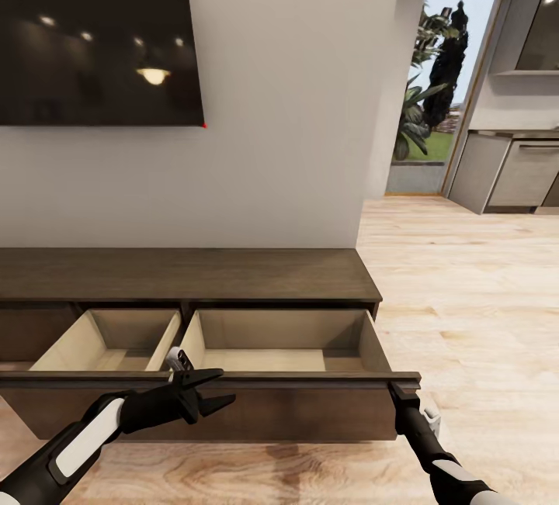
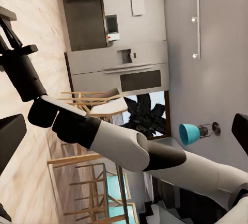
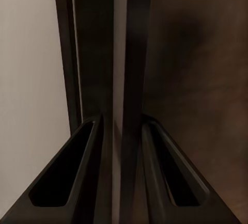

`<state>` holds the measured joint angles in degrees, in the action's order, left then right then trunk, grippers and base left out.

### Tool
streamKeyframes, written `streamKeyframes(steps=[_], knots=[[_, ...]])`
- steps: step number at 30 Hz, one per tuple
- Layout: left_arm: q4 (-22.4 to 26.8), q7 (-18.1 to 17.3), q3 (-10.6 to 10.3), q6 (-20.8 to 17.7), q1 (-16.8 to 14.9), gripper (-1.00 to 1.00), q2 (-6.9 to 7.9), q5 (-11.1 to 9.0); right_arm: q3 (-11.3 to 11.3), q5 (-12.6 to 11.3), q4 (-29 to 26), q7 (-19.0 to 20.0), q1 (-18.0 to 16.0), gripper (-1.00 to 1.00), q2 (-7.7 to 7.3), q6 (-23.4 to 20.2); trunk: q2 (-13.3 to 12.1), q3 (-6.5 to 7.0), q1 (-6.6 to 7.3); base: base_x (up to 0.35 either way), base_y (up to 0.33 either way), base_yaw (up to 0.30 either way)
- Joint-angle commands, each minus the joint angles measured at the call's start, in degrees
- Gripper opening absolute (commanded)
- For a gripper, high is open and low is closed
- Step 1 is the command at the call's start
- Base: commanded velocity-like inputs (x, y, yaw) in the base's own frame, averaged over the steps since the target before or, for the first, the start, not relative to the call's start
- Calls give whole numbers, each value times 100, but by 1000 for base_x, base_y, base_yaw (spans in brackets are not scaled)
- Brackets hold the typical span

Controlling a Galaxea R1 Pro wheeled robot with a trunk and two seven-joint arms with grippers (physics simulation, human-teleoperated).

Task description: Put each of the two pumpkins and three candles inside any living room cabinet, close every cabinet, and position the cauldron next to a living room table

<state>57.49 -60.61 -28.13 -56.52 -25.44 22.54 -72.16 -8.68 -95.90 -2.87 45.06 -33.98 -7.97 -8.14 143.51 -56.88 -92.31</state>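
Dark-brown cabinet (image 1: 186, 276): its drawer (image 1: 233, 404) stands pulled out, pale inside. Right gripper (image 1: 402, 395) pinches the front's top edge; left gripper (image 1: 213, 389) spreads empty alongside.

dark brown cabinet (image 1: 186, 276) against wall, wide drawer (image 1: 225, 404) pulled open, empty
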Motion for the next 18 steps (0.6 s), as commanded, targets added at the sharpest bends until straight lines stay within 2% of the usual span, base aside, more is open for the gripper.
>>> streamKeyframes(steps=[1,4,5,18], knots=[[-1,-12,-15,-25,-5,100,7,-26,-55,-87,-3,500,251,-100,-2,-92,4,-6,3,0,0,0],[-1,-8,-17,-25,-5,100,7,-26,-55,-87,-3,503,251,-100,-2,-89,4,-6,3,0,0,0],[-1,-8,-17,-25,-5,100,6,-26,-55,-87,-3,508,251,100,-2,-88,4,-6,3,0,0,0],[-1,-5,-16,-25,-5,100,5,-26,-55,-92,22,531,251,100,-11,-86,4,-6,3,0,0,0]])
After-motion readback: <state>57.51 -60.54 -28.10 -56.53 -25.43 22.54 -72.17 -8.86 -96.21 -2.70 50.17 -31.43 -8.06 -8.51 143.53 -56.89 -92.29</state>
